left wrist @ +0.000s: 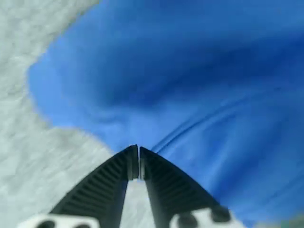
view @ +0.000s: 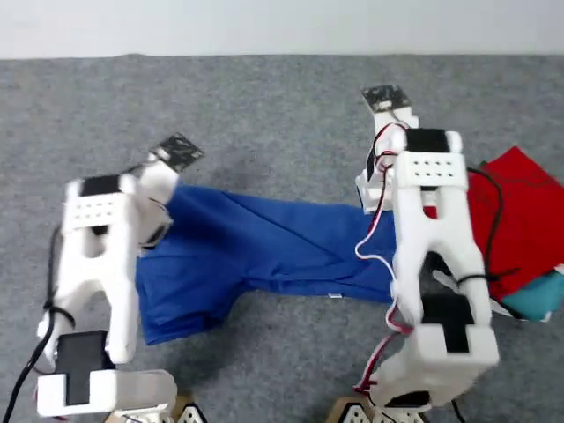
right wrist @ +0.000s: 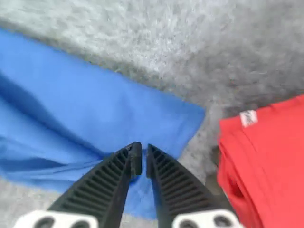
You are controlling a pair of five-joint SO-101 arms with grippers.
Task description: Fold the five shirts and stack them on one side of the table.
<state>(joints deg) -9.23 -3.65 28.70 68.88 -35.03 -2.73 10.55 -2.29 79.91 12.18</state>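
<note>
Where the blue shirt (view: 264,247) lies stretched crosswise on the middle of the grey table (view: 264,115), one arm stands over each of its ends. Left gripper (left wrist: 138,164): fingers drawn together to a thin slit, tips over the shirt's edge where blue cloth meets bare table; whether any cloth is pinched cannot be told. Right gripper (right wrist: 141,161): fingers likewise nearly touching, tips over the shirt's opposite end, near its corner. Folded red shirt (view: 520,211): on the table's right side, just beside that blue end but apart from it. Teal shirt (view: 542,300): against the red one's near edge.
</note>
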